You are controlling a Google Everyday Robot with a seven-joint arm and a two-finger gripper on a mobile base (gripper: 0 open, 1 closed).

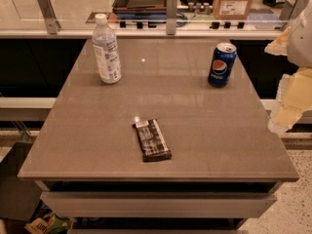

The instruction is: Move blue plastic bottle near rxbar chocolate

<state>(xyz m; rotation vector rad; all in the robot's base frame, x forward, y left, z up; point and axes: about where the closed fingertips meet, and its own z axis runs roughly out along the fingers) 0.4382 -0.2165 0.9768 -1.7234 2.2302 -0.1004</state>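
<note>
Standing cap-up, blue plastic bottle [106,50] has its long axis vertical — tool [291,95] at right edge, fully open.

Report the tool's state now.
Tool: fully open; it hangs at the right edge, beyond the table, far from the blue plastic bottle.

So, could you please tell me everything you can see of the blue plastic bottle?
The bottle is tall and of clear plastic, with a white cap and a pale blue-and-white label around its middle. It stands upright, capped, near the table's far left corner, touching only the tabletop. The bar lies well in front of it, apart. The pincer hangs at the right edge of view, beyond the table, far from the bottle.
</note>
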